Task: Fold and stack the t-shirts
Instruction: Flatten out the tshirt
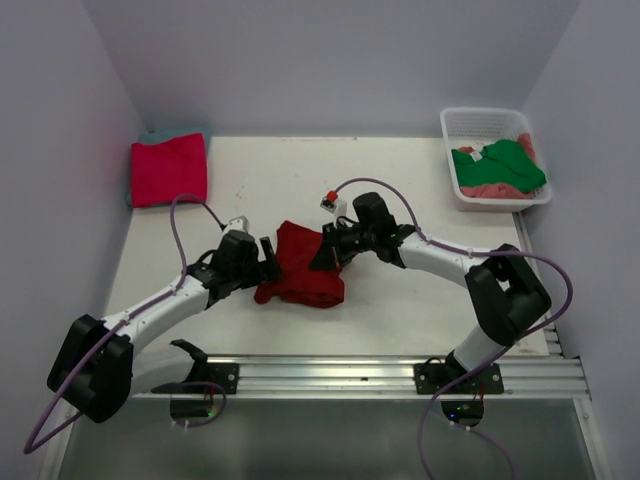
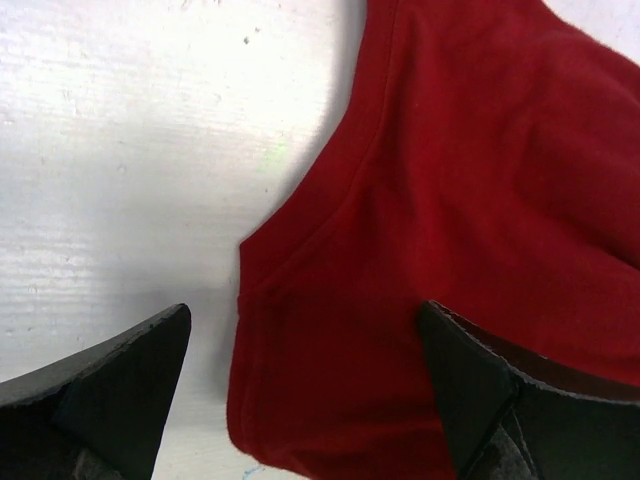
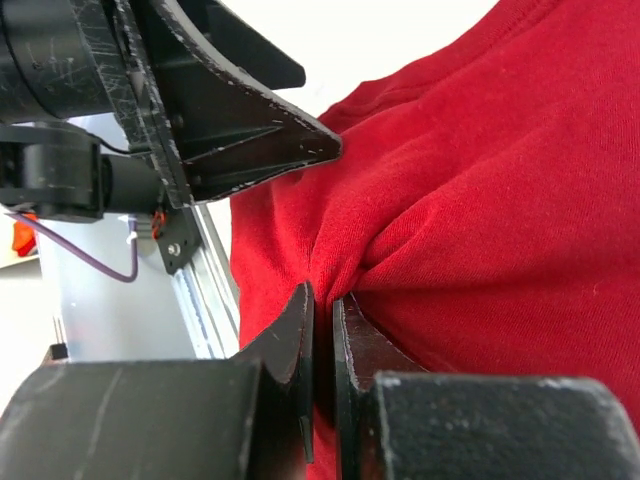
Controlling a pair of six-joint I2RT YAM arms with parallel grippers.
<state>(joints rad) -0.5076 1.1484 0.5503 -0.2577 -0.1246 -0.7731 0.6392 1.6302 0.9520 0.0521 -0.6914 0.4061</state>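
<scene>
Closest to the right wrist camera, the right gripper (image 3: 322,300) was clenched on a pinched ridge of the dark red t-shirt (image 1: 305,270), the cloth bunching into creases just above its tips. That shirt lay crumpled and only partly flattened near the middle of the worktop (image 1: 400,310), somewhat toward the near edge, between the two arms. The left gripper (image 2: 305,312) stood released and wide, straddling the shirt's left border, with one finger over bare surface and the other over red cloth, gripping nothing. Folding this shirt looked to be the step in hand, and it seemed far from finished. The next move probably called for the left jaws to lower and shut on that seamed border, so both grips could draw the cloth taut and lay it over evenly. Five shirts could be counted. Apart from the red one, a folded magenta-pink t-shirt (image 1: 168,172) lay at the far left corner, over what appeared to be a teal t-shirt (image 1: 165,134), showing only as a sliver. A green t-shirt (image 1: 510,165) and a salmon-pink t-shirt (image 1: 490,190) waited unfolded in the single white basket (image 1: 449,150) at the far right corner.
</scene>
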